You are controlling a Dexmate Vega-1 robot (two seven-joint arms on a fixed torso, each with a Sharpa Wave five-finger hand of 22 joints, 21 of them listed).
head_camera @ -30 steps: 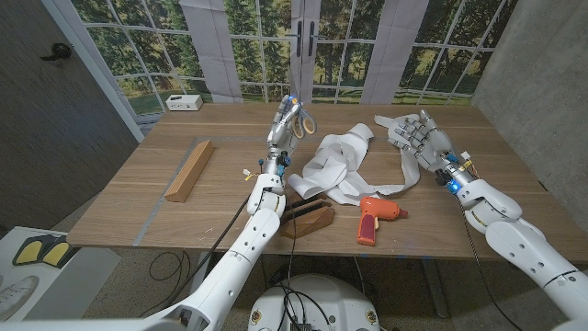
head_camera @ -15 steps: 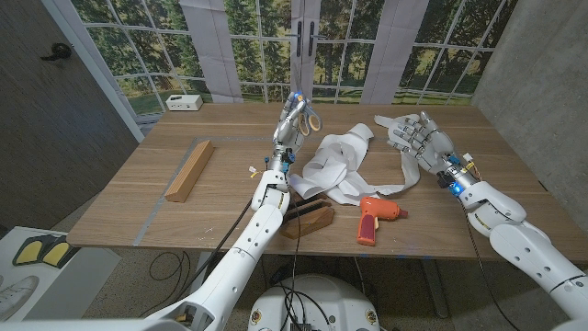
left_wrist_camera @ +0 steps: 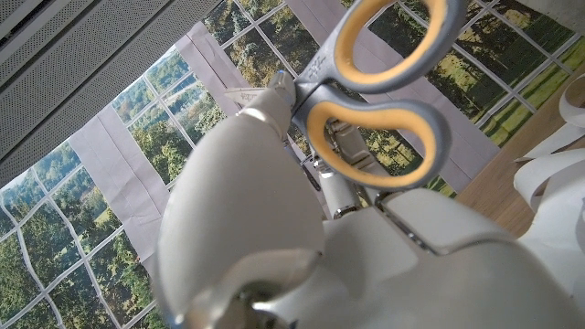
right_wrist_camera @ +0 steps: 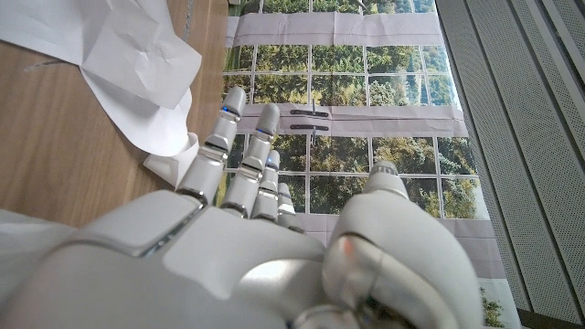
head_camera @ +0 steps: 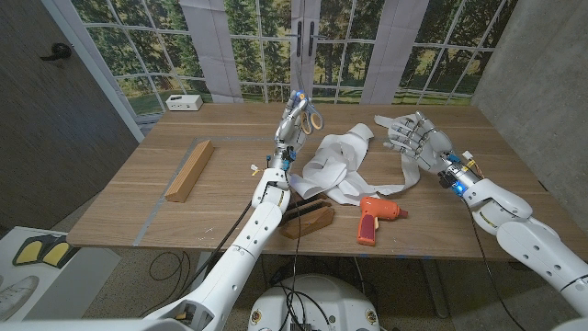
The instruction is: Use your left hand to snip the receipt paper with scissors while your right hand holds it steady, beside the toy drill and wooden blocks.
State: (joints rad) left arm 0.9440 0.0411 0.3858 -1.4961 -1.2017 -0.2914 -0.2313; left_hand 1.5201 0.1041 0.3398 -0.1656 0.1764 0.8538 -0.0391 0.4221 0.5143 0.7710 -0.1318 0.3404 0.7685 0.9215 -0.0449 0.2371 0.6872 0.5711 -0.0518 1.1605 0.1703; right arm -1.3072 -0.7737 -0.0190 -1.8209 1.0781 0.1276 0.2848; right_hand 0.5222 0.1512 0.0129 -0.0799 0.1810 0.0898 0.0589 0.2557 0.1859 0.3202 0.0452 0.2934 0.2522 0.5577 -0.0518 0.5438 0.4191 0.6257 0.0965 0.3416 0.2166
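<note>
Gripping the scissors (head_camera: 304, 112), your left hand (head_camera: 290, 128) hovers beside the crumpled receipt paper (head_camera: 335, 165). Your right hand (head_camera: 415, 140), fingers spread, holds nothing, paper just by its fingertips. Toy drill (head_camera: 375, 218) and wooden blocks (head_camera: 308, 219) sit nearer you.

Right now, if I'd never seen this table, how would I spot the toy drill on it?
Start at the wooden table and find the heap of white receipt paper near its middle. Just in front of it, toward the robot, lies the toy drill, the only bright orange thing there, beside dark wooden blocks.
</note>
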